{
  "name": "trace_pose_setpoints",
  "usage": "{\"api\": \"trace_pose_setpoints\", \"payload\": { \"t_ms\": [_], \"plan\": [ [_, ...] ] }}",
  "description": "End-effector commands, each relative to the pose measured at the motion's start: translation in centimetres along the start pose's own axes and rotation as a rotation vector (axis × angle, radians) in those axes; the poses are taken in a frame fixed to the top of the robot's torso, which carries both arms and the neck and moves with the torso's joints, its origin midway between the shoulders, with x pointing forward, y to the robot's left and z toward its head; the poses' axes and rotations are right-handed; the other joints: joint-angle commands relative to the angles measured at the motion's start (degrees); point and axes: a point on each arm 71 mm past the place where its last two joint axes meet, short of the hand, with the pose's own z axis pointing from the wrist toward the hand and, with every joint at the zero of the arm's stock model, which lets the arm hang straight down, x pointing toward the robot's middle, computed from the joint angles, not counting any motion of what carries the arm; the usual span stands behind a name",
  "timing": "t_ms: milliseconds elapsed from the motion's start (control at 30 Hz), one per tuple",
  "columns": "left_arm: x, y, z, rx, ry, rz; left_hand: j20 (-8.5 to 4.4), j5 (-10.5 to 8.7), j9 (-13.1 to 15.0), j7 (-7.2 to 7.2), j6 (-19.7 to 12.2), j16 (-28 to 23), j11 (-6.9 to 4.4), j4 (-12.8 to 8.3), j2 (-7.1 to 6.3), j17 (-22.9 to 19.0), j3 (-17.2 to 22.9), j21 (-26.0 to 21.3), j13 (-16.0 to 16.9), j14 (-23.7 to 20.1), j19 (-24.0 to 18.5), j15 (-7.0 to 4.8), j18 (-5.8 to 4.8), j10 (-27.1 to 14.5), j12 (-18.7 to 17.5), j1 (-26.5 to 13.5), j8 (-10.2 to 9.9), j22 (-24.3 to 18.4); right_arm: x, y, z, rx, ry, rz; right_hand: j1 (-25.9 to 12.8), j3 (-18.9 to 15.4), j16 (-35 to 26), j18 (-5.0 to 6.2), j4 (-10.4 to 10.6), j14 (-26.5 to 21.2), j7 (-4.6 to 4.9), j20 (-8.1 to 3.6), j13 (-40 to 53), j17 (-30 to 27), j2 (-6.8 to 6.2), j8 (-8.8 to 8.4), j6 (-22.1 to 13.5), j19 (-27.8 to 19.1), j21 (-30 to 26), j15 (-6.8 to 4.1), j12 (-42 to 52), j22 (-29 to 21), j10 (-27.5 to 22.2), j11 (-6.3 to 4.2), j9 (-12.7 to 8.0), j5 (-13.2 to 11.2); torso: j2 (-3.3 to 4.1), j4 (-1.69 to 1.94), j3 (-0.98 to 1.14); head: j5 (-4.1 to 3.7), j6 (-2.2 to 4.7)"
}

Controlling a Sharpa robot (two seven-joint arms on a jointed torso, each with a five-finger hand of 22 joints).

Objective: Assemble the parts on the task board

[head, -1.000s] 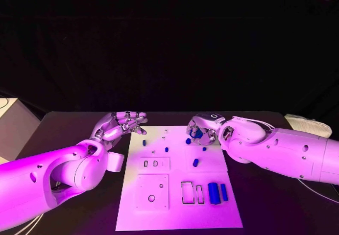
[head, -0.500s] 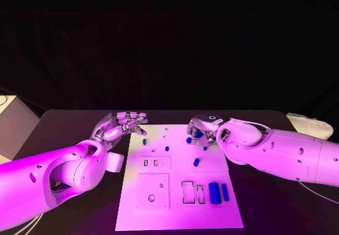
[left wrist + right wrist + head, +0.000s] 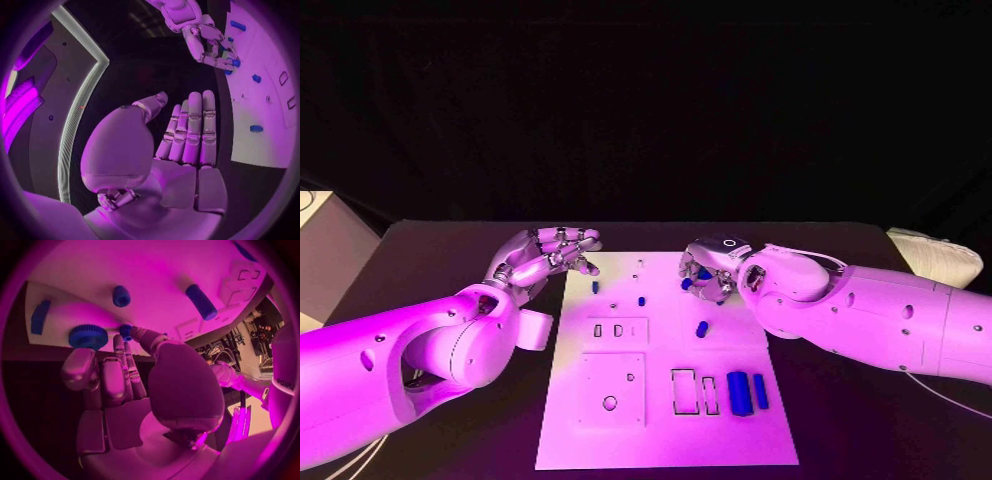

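Note:
The white task board (image 3: 661,420) lies in the middle of the table. My right hand (image 3: 708,270) hovers low over its far right corner. Thumb and a finger are around a small blue part (image 3: 126,330), right beside a round knurled blue part (image 3: 87,336) that rests on the board. My left hand (image 3: 548,254) stays off the board's far left corner, with straight fingers (image 3: 190,130) and nothing in it. Two small blue pegs (image 3: 594,289) (image 3: 642,301) stand in the far left area. A short blue cylinder (image 3: 702,329) lies mid-board.
Two longer blue pieces (image 3: 737,393) (image 3: 759,392) lie side by side near the right edge, next to empty rectangular slots (image 3: 684,392). Recessed white plates with holes (image 3: 612,391) fill the near left of the board. A pale object (image 3: 942,260) sits at the table's right edge.
My right hand has sunk slightly toward the board, still at the blue parts. The left hand has not moved.

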Motion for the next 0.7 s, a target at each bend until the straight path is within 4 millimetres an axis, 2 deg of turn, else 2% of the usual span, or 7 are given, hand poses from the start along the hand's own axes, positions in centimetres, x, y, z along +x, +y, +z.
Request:
{"api": "trace_pose_setpoints", "payload": {
  "t_ms": [33, 300, 600, 667, 700],
  "plan": [
    [0.21, -0.16, 0.05, 0.007, 0.019, -0.009, 0.07, 0.16, 0.1, 0.09, -0.2, 0.3, 0.09, 0.1, -0.03, 0.1, 0.3, 0.4, 0.1, -0.5, -0.5, 0.08, 0.52, -0.2, -0.1, -0.6, 0.1, 0.1, 0.24, 0.11, 0.11, -0.002, 0.022, -0.017, 0.4, 0.2, 0.3, -0.97, 0.3, 2.0, 0.14, -0.07, 0.1, 0.1, 0.29, 0.37, 0.5, 0.5, 0.5, 0.26, -0.1, 0.3, -0.2, -0.11, 0.1, 0.3, 0.17, 0.02, 0.02, 0.01, 0.01],
    [0.21, -0.16, 0.06, 0.006, 0.019, -0.009, 0.07, 0.16, 0.1, 0.09, -0.2, 0.3, 0.09, 0.1, -0.03, 0.1, 0.3, 0.4, 0.1, -0.5, -0.5, 0.08, 0.52, -0.2, -0.1, -0.6, 0.1, 0.1, 0.26, 0.41, 0.29, -0.006, 0.024, -0.017, 0.7, 0.6, 0.9, -1.13, 0.5, 1.9, 0.19, -0.03, 0.1, 0.4, 0.72, 0.88, 1.2, 0.8, 1.5, 0.3, -0.1, 1.6, 0.0, -0.09, 0.5, 0.5, 0.29, -0.05, 0.05, 0.05, 0.0],
    [0.22, -0.16, 0.08, 0.004, 0.02, -0.009, 0.07, 0.17, 0.1, 0.09, -0.2, 0.5, 0.09, 0.1, 0.08, 0.1, 0.4, 0.6, 0.1, -0.5, -0.6, 0.07, 0.53, -0.2, -0.1, -0.5, 0.2, 0.3, 0.25, 0.44, 0.37, 0.002, 0.022, -0.017, 1.0, 1.4, 1.6, -1.5, 0.9, 1.8, -0.13, -0.1, 0.4, 0.6, 1.9, 2.1, 3.0, 1.4, 3.5, 0.12, 0.0, 4.3, 0.9, -0.38, 1.6, 0.6, 0.45, -0.02, 0.03, -0.02, -0.01],
    [0.22, -0.16, 0.08, 0.004, 0.02, -0.01, 0.07, 0.17, 0.1, 0.09, -0.2, 0.5, 0.09, 0.1, 0.08, 0.1, 0.4, 0.6, 0.1, -0.5, -0.6, 0.07, 0.53, -0.2, -0.1, -0.5, 0.2, 0.3, 0.21, 0.46, 0.38, 0.003, 0.017, -0.016, 1.8, 2.0, 2.0, -1.62, 0.6, 1.8, -0.52, -0.28, 0.6, 0.8, 2.77, 2.75, 3.8, 1.5, 4.3, -0.14, 0.1, 5.3, 1.6, -0.72, 2.2, 0.0, 0.49, -0.04, 0.03, -0.02, -0.01],
    [0.22, -0.16, 0.08, 0.003, 0.02, -0.01, 0.07, 0.17, 0.1, 0.09, -0.2, 0.5, 0.09, 0.1, 0.08, 0.1, 0.4, 0.6, 0.1, -0.5, -0.6, 0.07, 0.53, -0.2, -0.1, -0.5, 0.2, 0.3, 0.18, 0.48, 0.39, 0.003, 0.013, -0.016, 2.1, 2.4, 2.1, -1.65, 0.5, 1.7, -0.66, -0.38, 0.7, 0.8, 3.23, 3.0, 4.0, 1.5, 4.5, -0.27, 0.1, 5.6, 1.9, -0.82, 2.5, -1.2, 0.49, -0.04, 0.02, -0.03, -0.01]
  ]
}}
